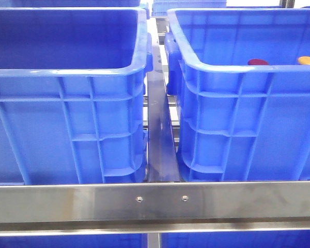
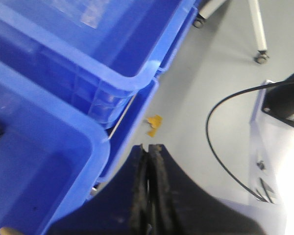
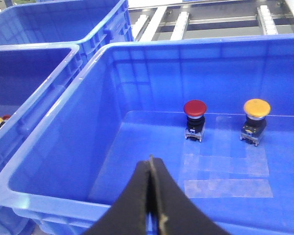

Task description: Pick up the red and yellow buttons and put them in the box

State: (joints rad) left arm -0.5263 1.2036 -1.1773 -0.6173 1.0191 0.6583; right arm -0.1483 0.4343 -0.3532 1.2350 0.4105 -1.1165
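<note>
Your right end effector is hovering over the near rim of a blue box, its two black fingers pressed together and holding nothing. Ahead of it, on the box floor near the far wall, a red button and a yellow button are standing upright side by side, apart from each other, each on a small dark base. The red one is sitting closer to the end effector's line; the yellow one is off to the side.

Your left end effector is also closed and empty, hanging beside the outer wall of another blue crate, above grey floor with a black cable and a small yellow scrap just beyond the fingertips.
</note>
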